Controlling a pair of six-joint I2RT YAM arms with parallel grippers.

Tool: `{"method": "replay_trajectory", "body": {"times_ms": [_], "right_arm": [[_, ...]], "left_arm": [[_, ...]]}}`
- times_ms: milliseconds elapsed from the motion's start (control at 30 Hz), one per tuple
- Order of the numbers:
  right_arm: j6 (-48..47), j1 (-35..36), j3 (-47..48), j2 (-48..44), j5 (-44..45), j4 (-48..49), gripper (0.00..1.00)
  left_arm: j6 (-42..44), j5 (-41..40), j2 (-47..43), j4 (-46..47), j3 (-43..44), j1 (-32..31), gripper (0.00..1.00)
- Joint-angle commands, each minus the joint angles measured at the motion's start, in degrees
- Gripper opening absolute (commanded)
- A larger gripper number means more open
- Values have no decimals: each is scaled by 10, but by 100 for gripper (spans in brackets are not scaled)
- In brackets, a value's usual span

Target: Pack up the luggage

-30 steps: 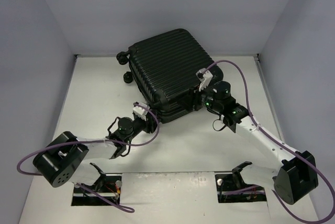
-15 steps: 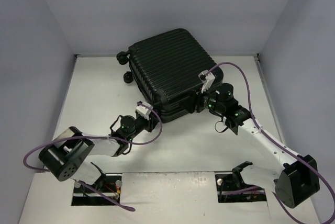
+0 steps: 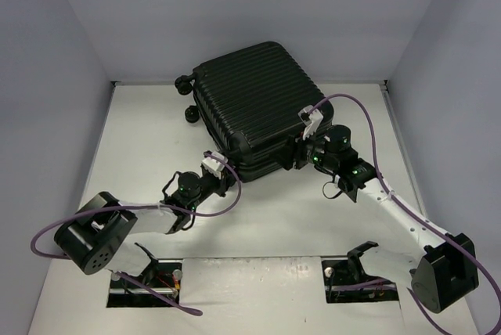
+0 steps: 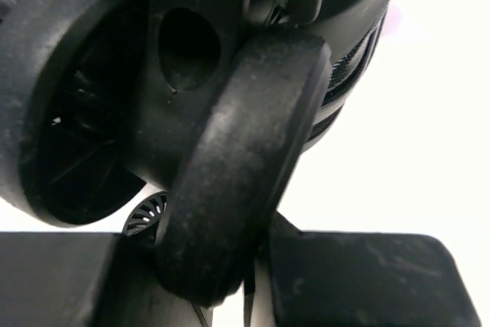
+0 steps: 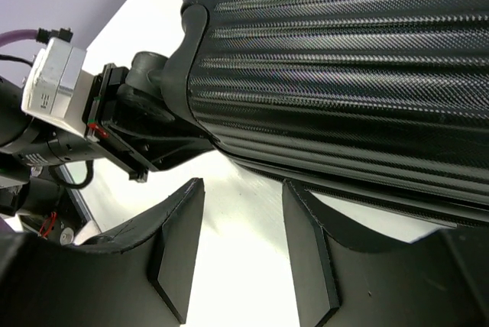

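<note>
Enclosure: pale walls (image 3: 235, 6) on three sides of a white table (image 3: 141, 131), with nothing loose on it that I could see.

The luggage (image 3: 250, 92) lay flat on one ribbed side at back centre of the table. Both shell halves were together, so the contents weren't visible. One pair of wheels stuck out at its far-left corner.

Both arms reached forward to the case's near edge, one per corner. My read is they were there to brace or shift the whole case, not to load anything.

The left gripper (image 3: 227, 174) sat at the near-left corner. In the wrist view its fingers (image 4: 359, 281) were pinched on a caster wheel (image 4: 237, 159), whose rim was wedged down between them. The wheel is probably the only small hard feature there that fits the jaws, which would explain the choice.

The right gripper (image 3: 296, 155) sat just beside the near-right edge and was apart from the shell. Its fingers (image 5: 179, 250) were spread with only bare table between them and nothing held. It looked staged to push on or grab the edge seam.

Risk: the caster may swivel under load, so that grip could twist.
</note>
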Motion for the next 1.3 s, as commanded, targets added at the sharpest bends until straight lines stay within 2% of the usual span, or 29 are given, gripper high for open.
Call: {"method": "replay_trajectory", "body": {"times_ms": [0, 167, 433, 633, 1000, 1067, 1133, 1200, 1233, 1267], "right_arm": [[-7, -4, 2, -17, -17, 23, 42], [-16, -8, 3, -23, -18, 11, 42], [-30, -8, 16, -24, -20, 0, 42], [-35, -7, 16, -24, -21, -8, 40], [-45, -9, 12, -46, -15, -28, 40], [-50, -10, 16, -52, -6, -34, 41], [-54, -13, 21, -55, 0, -40, 46], [-63, -15, 34, -53, 12, -47, 55], [-68, -17, 40, -52, 19, -55, 58], [-71, -19, 46, -50, 26, -59, 62]], "left_arm": [[-10, -55, -43, 89, 20, 26, 0], [-26, -76, -55, 94, -1, 47, 0], [-38, -68, -43, 100, -10, 56, 0], [-56, -63, -59, 103, -15, 91, 0], [-83, -57, -29, 96, 35, 130, 0], [-94, -55, -27, 93, 36, 131, 0], [-111, -58, -49, 87, 31, 134, 0], [-128, -70, -83, 26, 31, 142, 2], [-146, -79, -132, -20, 45, 151, 14], [-152, -102, -161, -131, 56, 154, 20]]}}
